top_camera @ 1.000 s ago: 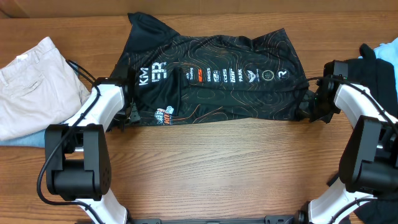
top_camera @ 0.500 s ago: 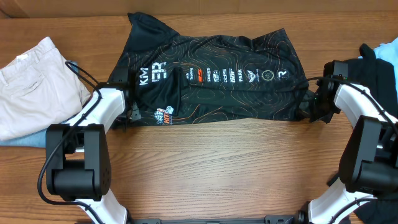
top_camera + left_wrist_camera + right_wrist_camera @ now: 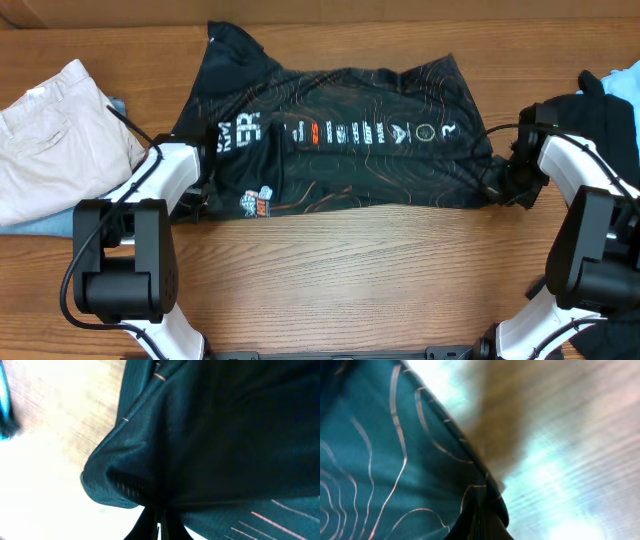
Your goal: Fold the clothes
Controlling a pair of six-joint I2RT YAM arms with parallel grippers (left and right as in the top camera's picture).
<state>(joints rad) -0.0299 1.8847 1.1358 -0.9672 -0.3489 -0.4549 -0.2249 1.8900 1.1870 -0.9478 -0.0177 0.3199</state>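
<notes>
The clothes are a black jersey (image 3: 350, 160) with orange contour lines and a row of white logos, lying stretched across the middle of the wooden table (image 3: 350, 270). My left gripper (image 3: 205, 195) is shut on its front left edge. In the left wrist view the dark fabric (image 3: 225, 435) bunches into the closed gripper (image 3: 159, 522). My right gripper (image 3: 497, 185) is shut on the front right corner. In the right wrist view the patterned cloth (image 3: 370, 460) runs into the pinched gripper (image 3: 482, 520). The front hem hangs taut between the two grippers.
Beige trousers (image 3: 50, 140) lie at the left on a light blue cloth (image 3: 40, 228). Plain black and blue garments (image 3: 610, 100) are piled at the right edge, behind the right arm. Bare wood (image 3: 570, 435) lies in front of the jersey.
My left gripper has shut on the jersey's left edge. The jersey is now pulled taut between both grippers, its front hem drawn forward and the logo row shifted toward the front.
</notes>
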